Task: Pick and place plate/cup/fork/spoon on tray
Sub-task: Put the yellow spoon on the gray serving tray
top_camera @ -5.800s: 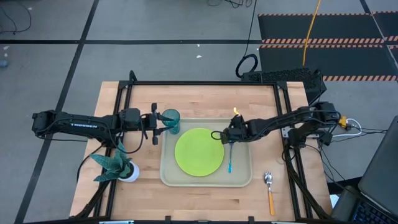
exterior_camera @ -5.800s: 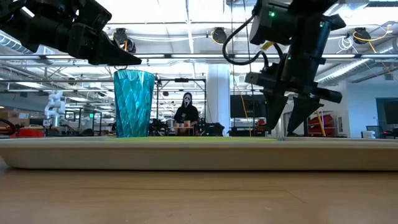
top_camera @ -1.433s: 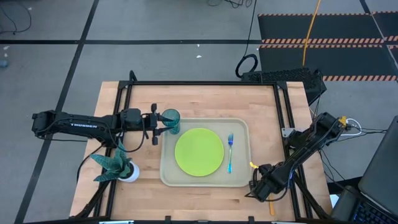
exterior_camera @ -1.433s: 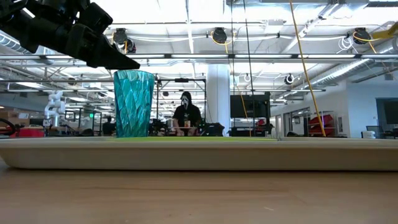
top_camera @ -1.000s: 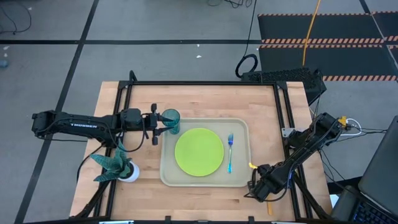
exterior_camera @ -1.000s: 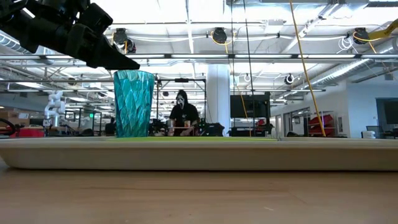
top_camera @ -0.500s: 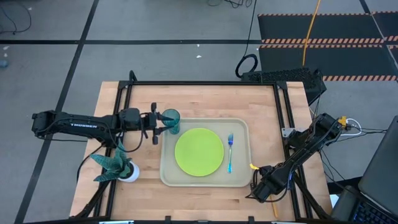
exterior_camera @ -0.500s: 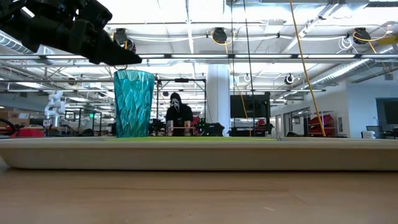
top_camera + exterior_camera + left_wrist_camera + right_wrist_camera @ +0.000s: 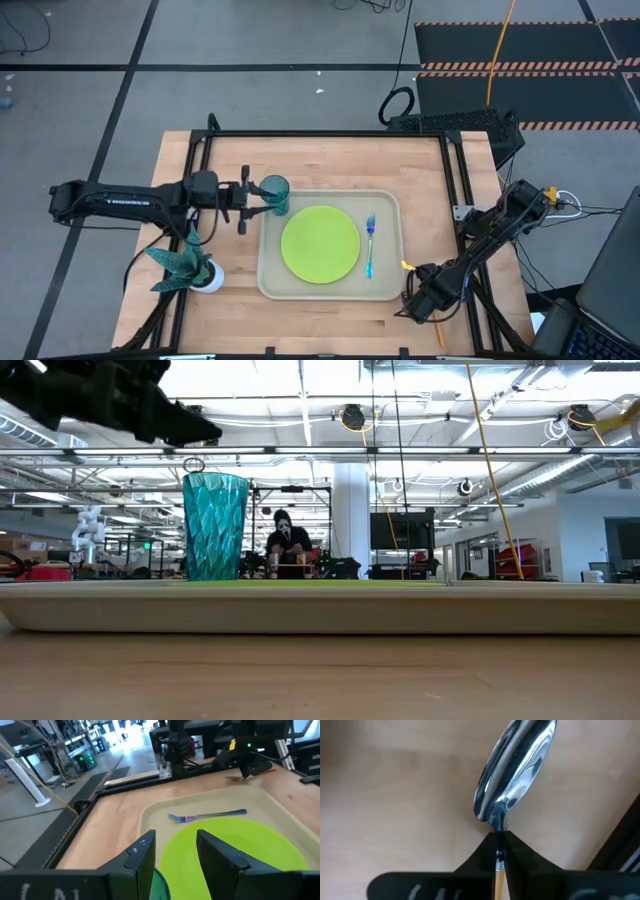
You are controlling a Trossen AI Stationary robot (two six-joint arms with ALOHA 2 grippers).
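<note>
- Two arms are sharing this table, and the right gripper (image 9: 498, 851) is sitting low at the near right corner, outside the large beige rectangular tray (image 9: 390, 292), its fingers pinched on the neck of the small orange-handled spoon with a shiny silver bowl (image 9: 515, 767).
- That grasp is looking thin: only the narrow neck is caught between the tips, so the spoon could be pivoting or slipping out once it is lifted, and it could end up dropping onto the wood short of the tray.
- Carrying it toward the tray, the spoon could be knocking the raised rim or the small blue-handled fork with metal tines (image 9: 369, 244), which is lying on the tray's right side just beside the flat round lime-green plate (image 9: 320, 243).
- Over on the left, the left gripper (image 9: 174, 852) is hovering with its fingers spread and empty, just beside the small translucent teal-blue tumbler cup (image 9: 275, 194) at the tray's far left corner; any sideways nudge could be tipping that upright cup.
- Only the right wrist view is showing the pinch on the spoon; from above, the arm is hiding nearly all of it.
- Low down, the cup (image 9: 214, 526) is reading clearly as upright, and a masked person (image 9: 284, 540) is showing in the room beyond; the teal leafy plant in a white pot (image 9: 186, 267) is appearing only from above.
</note>
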